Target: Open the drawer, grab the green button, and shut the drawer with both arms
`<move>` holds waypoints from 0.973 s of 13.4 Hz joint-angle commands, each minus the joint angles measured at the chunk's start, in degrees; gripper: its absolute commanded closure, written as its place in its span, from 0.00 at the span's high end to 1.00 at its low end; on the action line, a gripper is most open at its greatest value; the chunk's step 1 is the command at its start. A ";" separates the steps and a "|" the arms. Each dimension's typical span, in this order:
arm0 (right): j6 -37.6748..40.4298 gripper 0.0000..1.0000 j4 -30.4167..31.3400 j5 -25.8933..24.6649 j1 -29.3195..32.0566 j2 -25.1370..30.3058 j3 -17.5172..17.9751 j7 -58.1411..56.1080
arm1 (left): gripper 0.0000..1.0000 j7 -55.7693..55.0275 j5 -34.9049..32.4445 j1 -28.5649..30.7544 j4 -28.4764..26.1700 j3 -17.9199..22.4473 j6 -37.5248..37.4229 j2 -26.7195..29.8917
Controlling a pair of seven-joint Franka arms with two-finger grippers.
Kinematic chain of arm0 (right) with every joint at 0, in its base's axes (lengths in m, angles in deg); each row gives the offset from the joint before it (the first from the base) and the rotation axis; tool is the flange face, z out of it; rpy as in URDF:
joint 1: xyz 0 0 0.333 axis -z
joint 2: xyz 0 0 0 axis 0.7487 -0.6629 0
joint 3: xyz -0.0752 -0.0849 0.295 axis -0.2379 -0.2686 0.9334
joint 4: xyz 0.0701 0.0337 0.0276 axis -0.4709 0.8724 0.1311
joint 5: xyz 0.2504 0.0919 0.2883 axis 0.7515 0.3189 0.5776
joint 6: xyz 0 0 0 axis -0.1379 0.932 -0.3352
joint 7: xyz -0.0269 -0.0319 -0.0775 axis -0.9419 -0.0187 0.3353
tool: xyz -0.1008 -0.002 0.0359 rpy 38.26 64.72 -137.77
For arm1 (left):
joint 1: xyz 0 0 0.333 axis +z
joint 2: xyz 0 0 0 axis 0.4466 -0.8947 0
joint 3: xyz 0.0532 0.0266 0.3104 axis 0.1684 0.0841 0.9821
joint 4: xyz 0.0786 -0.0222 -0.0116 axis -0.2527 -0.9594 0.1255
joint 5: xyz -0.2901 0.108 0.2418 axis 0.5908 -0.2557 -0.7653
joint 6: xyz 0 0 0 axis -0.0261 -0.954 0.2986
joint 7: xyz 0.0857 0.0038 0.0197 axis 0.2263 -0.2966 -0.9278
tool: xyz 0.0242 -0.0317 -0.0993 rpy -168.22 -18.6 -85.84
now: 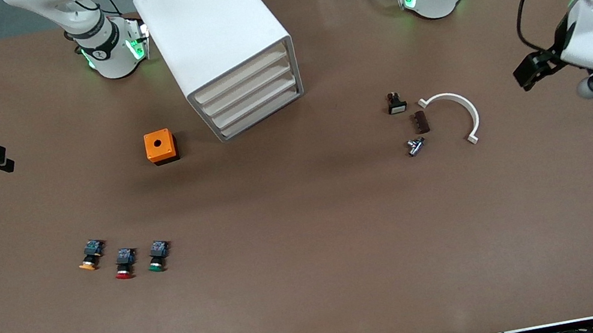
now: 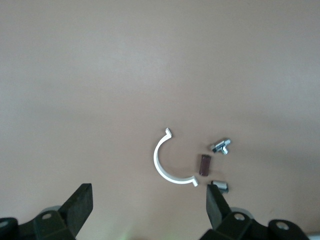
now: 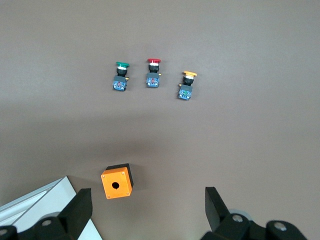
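Observation:
The white four-drawer cabinet (image 1: 215, 34) stands near the robots' bases, and all its drawers are shut. The drawer (image 1: 256, 102), third from the top, has a pale beige front. The green-capped button (image 1: 157, 257) lies on the table nearer the front camera, toward the right arm's end; it also shows in the right wrist view (image 3: 120, 76). My right gripper (image 1: 2, 158) is open and empty, up over the table's right-arm end (image 3: 146, 207). My left gripper (image 1: 527, 74) is open and empty, up over the left arm's end (image 2: 148, 200).
A red-capped button (image 1: 124, 264) and an orange-capped button (image 1: 91, 256) lie beside the green one. An orange box with a hole (image 1: 160, 146) sits beside the cabinet. A white half-ring clamp (image 1: 455, 113), a brown block (image 1: 421, 122), a black part (image 1: 396, 103) and a metal part (image 1: 415, 145) lie toward the left arm's end.

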 commanded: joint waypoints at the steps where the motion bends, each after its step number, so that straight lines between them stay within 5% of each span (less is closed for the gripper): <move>1: 0.56 1.00 1.02 -0.09 0.19 1.23 0.32 0.79 | 1.00 8.94 3.00 1.26 -5.73 2.50 1.12 5.85; 5: 1.00 1.00 1.02 -0.09 -0.16 1.23 0.49 0.79 | 1.00 10.64 3.70 2.93 -10.57 2.15 0.86 10.60; 13: -0.93 1.00 0.93 -2.19 -1.92 1.23 0.32 0.96 | 1.00 9.67 7.48 2.58 -10.59 1.89 1.30 9.91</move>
